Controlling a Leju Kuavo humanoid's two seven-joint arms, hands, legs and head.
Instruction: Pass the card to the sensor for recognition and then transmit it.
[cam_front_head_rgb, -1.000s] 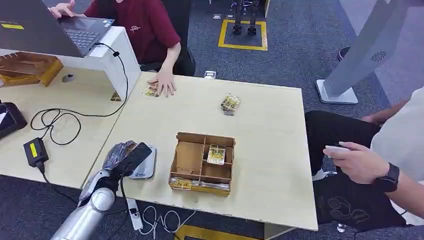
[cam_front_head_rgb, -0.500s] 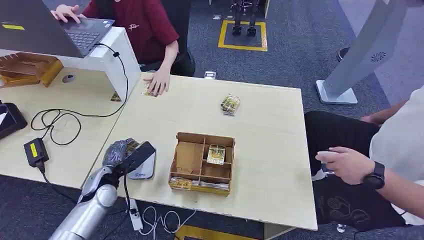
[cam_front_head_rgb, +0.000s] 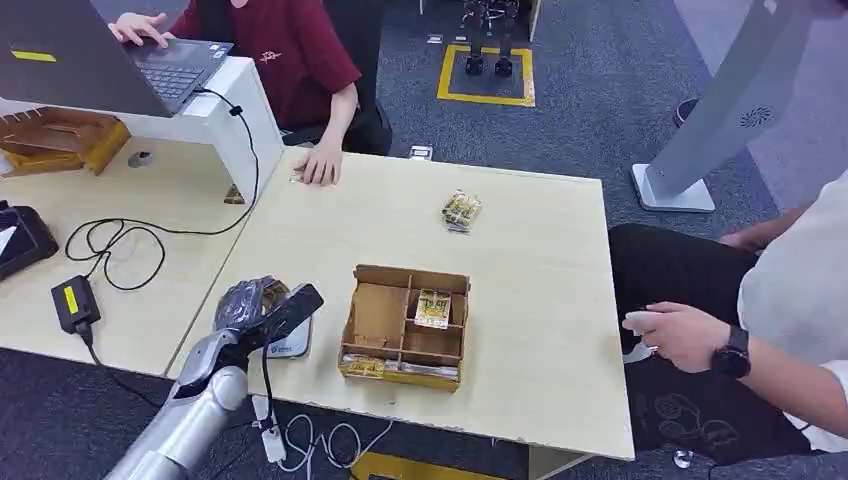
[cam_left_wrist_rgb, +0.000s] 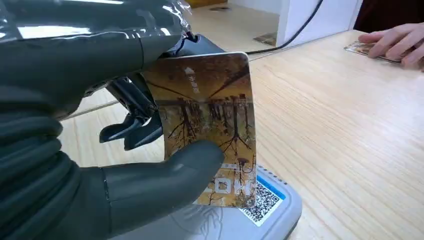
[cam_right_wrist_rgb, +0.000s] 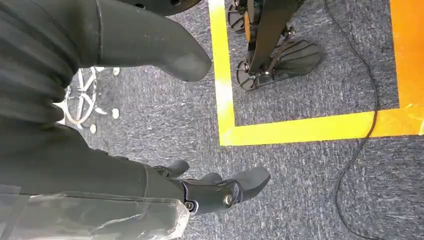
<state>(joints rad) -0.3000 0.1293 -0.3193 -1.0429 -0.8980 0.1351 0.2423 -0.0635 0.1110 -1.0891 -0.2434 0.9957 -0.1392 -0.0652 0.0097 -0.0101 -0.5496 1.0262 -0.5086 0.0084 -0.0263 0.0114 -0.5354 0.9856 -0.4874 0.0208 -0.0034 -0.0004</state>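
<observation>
You see the brown card printed with bare trees (cam_left_wrist_rgb: 210, 125) pinched between the thumb and dark fingers (cam_left_wrist_rgb: 132, 131) of the left hand (cam_front_head_rgb: 258, 305), held upright just above the grey sensor pad with a blue QR label (cam_left_wrist_rgb: 260, 210) at the near edge of the light wooden table (cam_front_head_rgb: 540, 260). Your right hand (cam_right_wrist_rgb: 150, 125) hangs over grey carpet (cam_right_wrist_rgb: 300, 190) with yellow tape lines, fingers apart and holding nothing. Beside the sensor stands a brown compartmented cardboard box (cam_front_head_rgb: 405, 325) with cards inside. A person's hand (cam_front_head_rgb: 320, 165) rests on the far table edge.
</observation>
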